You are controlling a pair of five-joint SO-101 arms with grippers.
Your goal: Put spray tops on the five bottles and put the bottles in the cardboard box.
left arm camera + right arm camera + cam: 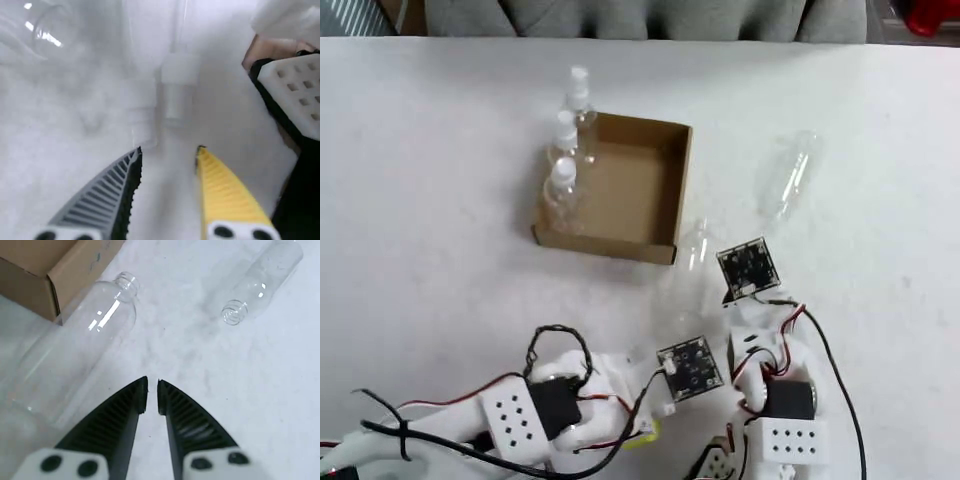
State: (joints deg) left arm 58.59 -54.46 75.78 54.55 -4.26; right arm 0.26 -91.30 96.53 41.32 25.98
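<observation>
The cardboard box [650,190] lies open in the middle of the table. Three clear bottles with spray tops [564,185] stand along one side of it. One topless clear bottle [75,355] lies beside the box corner [50,275], just ahead of my right gripper [152,382], whose black fingers are shut on nothing. A second topless bottle [260,280] lies farther off [790,175]. My left gripper [167,148] is open over the table. A white spray top [177,90] lies just beyond its grey and yellow fingertips, and nothing is between them.
Both arms [560,405] [770,390] crowd the table's near edge with looped cables. The right arm's white and black body [295,95] stands close beside my left gripper. White table stretches to both sides of the box.
</observation>
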